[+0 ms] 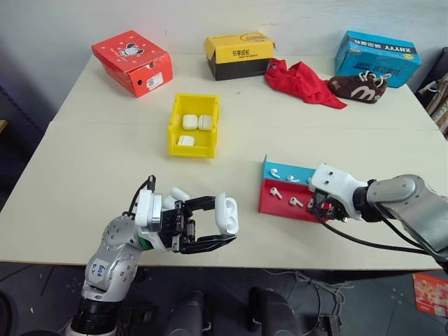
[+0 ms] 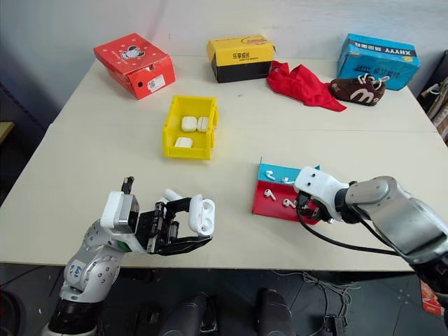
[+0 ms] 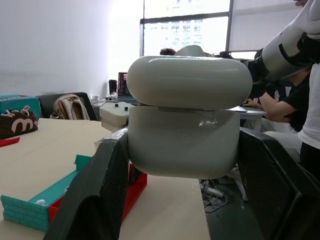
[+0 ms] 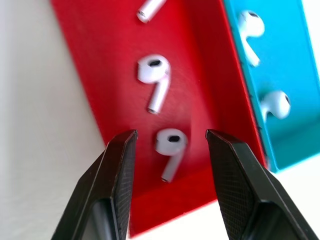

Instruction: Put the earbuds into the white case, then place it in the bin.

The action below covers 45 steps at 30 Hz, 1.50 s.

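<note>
Left eye view shows the table (image 1: 91, 161) with a red box (image 1: 133, 61) at upper left and the yellow bin (image 1: 194, 125) at centre. At lower left, the left gripper (image 1: 213, 222) clamps the white case (image 1: 226, 214). Right wrist view shows the right gripper (image 4: 170, 135), fingers apart, above an earbud (image 4: 169, 143) on the red tray (image 4: 105, 75).

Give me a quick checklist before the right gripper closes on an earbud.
1. Left gripper holds the case: ok.
2. Case lid open to take an earbud: ok, raised off the body.
3. Right gripper open: ok.
4. Earbud lined up between the fingers: ok, in the tray's red half.
5. Neighbouring earbud outside the fingers: ok.
6. Fingers low enough to pinch: cannot tell.
</note>
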Motion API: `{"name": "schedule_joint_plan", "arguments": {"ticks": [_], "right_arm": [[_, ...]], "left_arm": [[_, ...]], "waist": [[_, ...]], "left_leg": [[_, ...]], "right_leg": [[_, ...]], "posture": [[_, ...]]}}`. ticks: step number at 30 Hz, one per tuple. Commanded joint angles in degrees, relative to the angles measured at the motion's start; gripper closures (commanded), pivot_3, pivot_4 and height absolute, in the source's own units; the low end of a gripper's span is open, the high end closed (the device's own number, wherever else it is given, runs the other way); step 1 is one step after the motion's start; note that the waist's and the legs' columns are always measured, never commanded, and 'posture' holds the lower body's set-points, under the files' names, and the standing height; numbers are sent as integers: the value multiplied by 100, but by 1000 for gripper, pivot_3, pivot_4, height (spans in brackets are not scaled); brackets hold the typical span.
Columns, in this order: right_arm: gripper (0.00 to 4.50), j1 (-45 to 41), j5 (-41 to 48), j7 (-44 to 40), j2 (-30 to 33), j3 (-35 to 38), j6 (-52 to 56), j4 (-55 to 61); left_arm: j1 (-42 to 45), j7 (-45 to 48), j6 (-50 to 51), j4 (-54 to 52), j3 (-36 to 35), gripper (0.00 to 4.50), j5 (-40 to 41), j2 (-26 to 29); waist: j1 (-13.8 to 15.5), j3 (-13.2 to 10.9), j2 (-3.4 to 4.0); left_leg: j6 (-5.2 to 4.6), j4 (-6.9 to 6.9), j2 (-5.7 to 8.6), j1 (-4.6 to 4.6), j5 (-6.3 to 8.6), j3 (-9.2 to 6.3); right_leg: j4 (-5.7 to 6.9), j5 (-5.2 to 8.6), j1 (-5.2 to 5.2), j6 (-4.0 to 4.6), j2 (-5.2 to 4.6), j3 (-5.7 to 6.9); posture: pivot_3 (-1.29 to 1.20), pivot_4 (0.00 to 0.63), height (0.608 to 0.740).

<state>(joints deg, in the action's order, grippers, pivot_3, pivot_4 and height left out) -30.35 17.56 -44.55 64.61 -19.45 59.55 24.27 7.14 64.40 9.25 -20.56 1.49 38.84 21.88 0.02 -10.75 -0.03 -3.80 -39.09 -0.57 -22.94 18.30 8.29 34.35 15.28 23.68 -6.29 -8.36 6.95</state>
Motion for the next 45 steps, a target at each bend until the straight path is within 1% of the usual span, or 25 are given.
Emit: {"name": "schedule_joint_plan", "arguments": {"ticks": [1, 10, 15, 33, 35, 38, 45], "right_arm": [[2302, -194, -232, -112, -36, -175, 165, 32], [2302, -489, -381, -252, -285, -459, 618, -39], [2302, -531, -440, -344, -261, -562, 747, -80], [2302, -509, -651, -496, -325, -593, 713, -190], [2691, -500, -669, -499, -321, -594, 704, -194], [3592, -493, -701, -504, -322, -594, 706, -196], [3592, -489, -730, -544, -303, -573, 692, -194]], "left_arm": [[-37, -29, -42, -313, 51, 1724, 19, 65], [-26, -108, -22, -382, 101, 1724, 36, 125], [-47, -149, -11, -415, 119, 1724, 41, 142], [-17, -169, 10, -393, 100, 1724, 80, 199], [-14, -166, 15, -394, 98, 1724, 83, 207], [-11, -163, 22, -393, 96, 1724, 93, 215], [0, -150, 29, -396, 89, 1724, 102, 223]], "waist": [[-13, 0, 0], [-19, 1, 1], [-17, 1, 1], [-15, 1, 1], [-14, 1, 1], [-14, 1, 1], [-13, 1, 1]], "left_leg": [[1, 0, -1, 0, 1, 0], [4, 0, -3, -2, 2, 0], [23, 0, -3, -2, 13, -1], [31, 0, -3, -2, 17, -1], [31, 0, -3, -2, 17, -1], [31, 0, -3, -2, 18, -1], [33, 0, -3, -3, 18, -1]], "right_leg": [[0, 0, 0, 0, 0, 0], [-2, 0, 2, 0, 0, 2], [-1, 0, 2, 0, 0, 5], [-2, 0, 0, 0, 0, 9], [-2, 0, 0, 0, 0, 9], [-2, 0, 1, 0, 0, 9], [-3, 0, 1, 0, 0, 9]], "posture": [[0, 150, 740], [0, 150, 740], [0, 150, 740], [0, 150, 740], [0, 150, 740], [0, 150, 740], [0, 150, 740]]}}
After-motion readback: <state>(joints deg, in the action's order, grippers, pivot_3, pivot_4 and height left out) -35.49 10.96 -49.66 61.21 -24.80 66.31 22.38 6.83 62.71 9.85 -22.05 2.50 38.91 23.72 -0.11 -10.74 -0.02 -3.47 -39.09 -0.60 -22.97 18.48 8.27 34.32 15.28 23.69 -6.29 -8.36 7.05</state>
